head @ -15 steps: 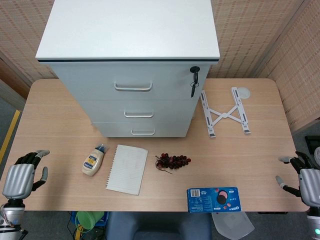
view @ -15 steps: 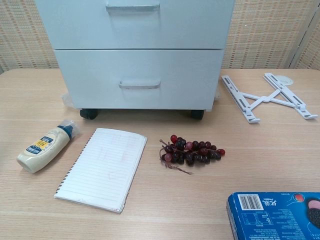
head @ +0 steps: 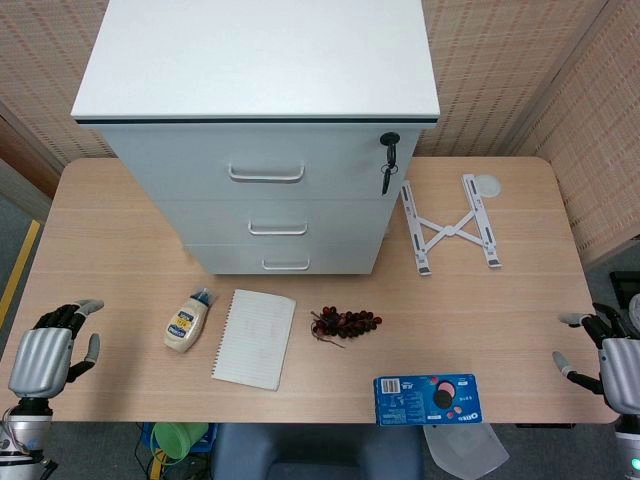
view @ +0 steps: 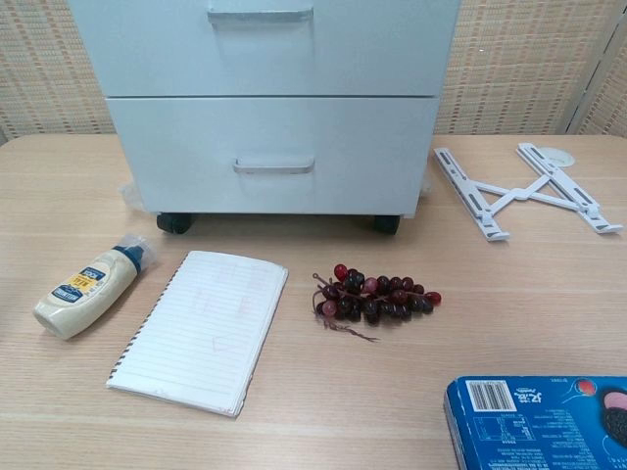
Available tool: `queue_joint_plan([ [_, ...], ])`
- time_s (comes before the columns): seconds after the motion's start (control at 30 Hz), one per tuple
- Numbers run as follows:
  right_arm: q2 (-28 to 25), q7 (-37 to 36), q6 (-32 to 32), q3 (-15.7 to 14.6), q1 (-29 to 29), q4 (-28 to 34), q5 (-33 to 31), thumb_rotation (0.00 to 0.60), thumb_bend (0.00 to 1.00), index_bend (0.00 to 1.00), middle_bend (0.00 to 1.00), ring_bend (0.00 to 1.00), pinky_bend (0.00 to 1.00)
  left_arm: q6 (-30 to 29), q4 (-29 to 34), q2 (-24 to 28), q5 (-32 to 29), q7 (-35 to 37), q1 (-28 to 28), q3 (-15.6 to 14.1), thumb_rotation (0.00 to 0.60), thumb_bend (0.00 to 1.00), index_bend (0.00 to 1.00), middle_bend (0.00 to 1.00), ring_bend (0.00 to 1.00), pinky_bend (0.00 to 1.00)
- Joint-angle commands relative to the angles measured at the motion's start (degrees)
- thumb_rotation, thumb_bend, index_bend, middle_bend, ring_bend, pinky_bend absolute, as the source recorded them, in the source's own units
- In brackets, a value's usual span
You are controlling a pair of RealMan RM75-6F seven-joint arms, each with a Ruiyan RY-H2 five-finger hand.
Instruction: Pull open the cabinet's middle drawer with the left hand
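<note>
The white cabinet (head: 260, 150) stands at the back of the table, and all three drawers look closed. Its middle drawer handle (head: 277, 229) is a thin silver bar, also seen at the top of the chest view as the handle (view: 260, 14). My left hand (head: 42, 358) hovers at the table's front left corner, far from the cabinet, fingers apart and holding nothing. My right hand (head: 615, 355) sits off the front right edge, also empty with its fingers spread. Neither hand shows in the chest view.
In front of the cabinet lie a mayonnaise bottle (head: 187, 321), a lined notepad (head: 254, 339) and a bunch of dark grapes (head: 346, 323). A blue cookie box (head: 427, 398) sits at the front edge. A white folding stand (head: 450, 224) lies right of the cabinet. A black key (head: 388, 158) hangs from the cabinet's lock.
My left hand has shifted very slightly to the right. Nothing on the table has moved.
</note>
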State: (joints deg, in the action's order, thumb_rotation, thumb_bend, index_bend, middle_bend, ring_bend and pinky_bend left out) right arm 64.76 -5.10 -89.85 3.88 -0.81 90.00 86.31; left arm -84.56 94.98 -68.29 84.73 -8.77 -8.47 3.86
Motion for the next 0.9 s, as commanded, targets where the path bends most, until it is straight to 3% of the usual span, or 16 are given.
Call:
queue_joint_plan([
  [0.03,-0.1,0.0,0.0,0.0,0.0,0.0,0.0,0.600,0.20,0.33,0.39,0.33,0.44,0.7,-0.3,0.3,1.4,1.5,-0.7,-0.3,0.600,0.52,0.25,0.27,0.27,0.31],
  [0.17,-0.1,0.0,-0.2,0.1,0.1,0.1,0.2,0.600,0.20,0.33,0.39,0.33,0.44,1.5,-0.6,0.7,3.3,4.1,-2.3,0.2,0.600,0.52,0.27,0.35,0.40,0.40],
  [0.27,-0.2,0.0,-0.1,0.2,0.3,0.2,0.4,0.600,0.20,0.33,0.39,0.33,0.44,2.6,-0.8,0.8,5.4,5.7,-4.2,0.7,0.600,0.52,0.28,0.47,0.47,0.56],
  [0.37,-0.3,0.1,0.0,0.2,0.5,0.3,0.7,0.600,0.20,0.33,0.39,0.33,0.44,4.1,-0.3,1.1,7.5,7.4,-6.3,0.9,0.600,0.52,0.29,0.59,0.65,0.79],
  [0.5,-0.3,0.2,0.4,0.2,0.6,0.4,0.7,0.600,0.20,0.33,0.39,0.33,0.44,6.3,0.6,1.3,10.0,10.2,-9.5,1.3,0.600,0.52,0.29,0.77,0.83,0.95],
  [0.63,-0.3,0.1,0.6,0.2,0.8,0.2,0.6,0.600,0.20,0.33,0.39,0.33,0.44,8.5,1.5,1.5,11.2,12.2,-12.0,1.8,0.600,0.53,0.29,0.86,0.92,1.00],
  [0.9,0.1,-0.8,0.8,0.2,1.0,-0.6,0.8,0.600,0.20,0.33,0.39,0.33,0.44,14.3,3.6,-0.2,11.6,14.2,-19.5,4.8,0.600,0.70,0.25,0.93,0.99,1.00],
])
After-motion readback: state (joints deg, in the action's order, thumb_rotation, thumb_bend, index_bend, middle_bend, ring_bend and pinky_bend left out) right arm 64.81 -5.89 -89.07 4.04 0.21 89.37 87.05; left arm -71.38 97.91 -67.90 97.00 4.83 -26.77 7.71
